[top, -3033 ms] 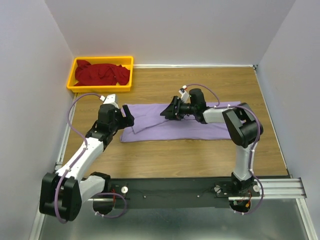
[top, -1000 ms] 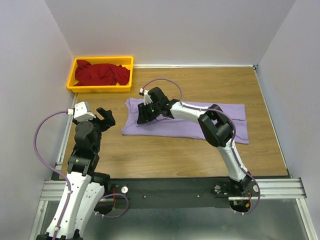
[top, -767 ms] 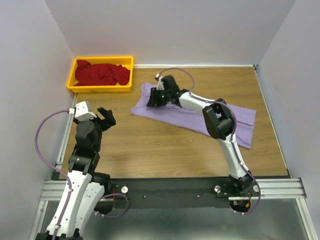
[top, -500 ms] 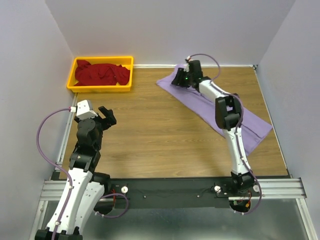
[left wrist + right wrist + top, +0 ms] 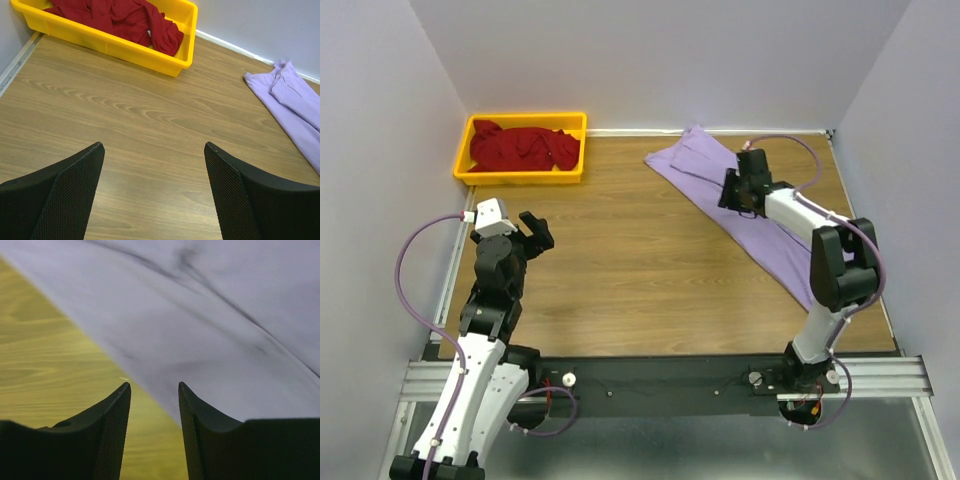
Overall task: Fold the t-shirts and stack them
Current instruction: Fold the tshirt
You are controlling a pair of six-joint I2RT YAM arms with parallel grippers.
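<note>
Viewing from top: two arms reach over a wooden table [image 5: 620,260].
Left pincer [image 5: 535,232]: fingers spread wide with nothing between them, held above bare wood.
Bin [image 5: 525,117]: yellow, beyond the left pincer at the table's far edge.
Red shirts [image 5: 520,147]: bunched in a heap inside the bin.
Right pincer [image 5: 730,192]: low over the purple shirt [image 5: 695,165], about midway along it.
Purple shirt, top: a long slanted strip that runs from beyond the right pincer and to its left, back toward the right arm's base, well apart from the left pincer.
Left wrist, pincer [image 5: 152,147]: both fingers [image 5: 75,190] far apart, only wood grain showing in the gap.
Left wrist, bin [image 5: 115,47]: ahead and left of the pincer, red shirts [image 5: 115,15] draped against its right wall.
Left wrist, purple shirt [image 5: 295,110]: ahead and far right of the pincer, one crumpled end in view.
Right wrist, pincer [image 5: 152,387]: fingers [image 5: 107,430] stand a narrow gap apart, with no cloth seen caught between them.
Right wrist, purple shirt [image 5: 210,315]: blurred, filling the space ahead and right of the pincer, its edge slanting past the gap.
Right wrist, table [image 5: 45,365]: bare wood left of the pincer.
</note>
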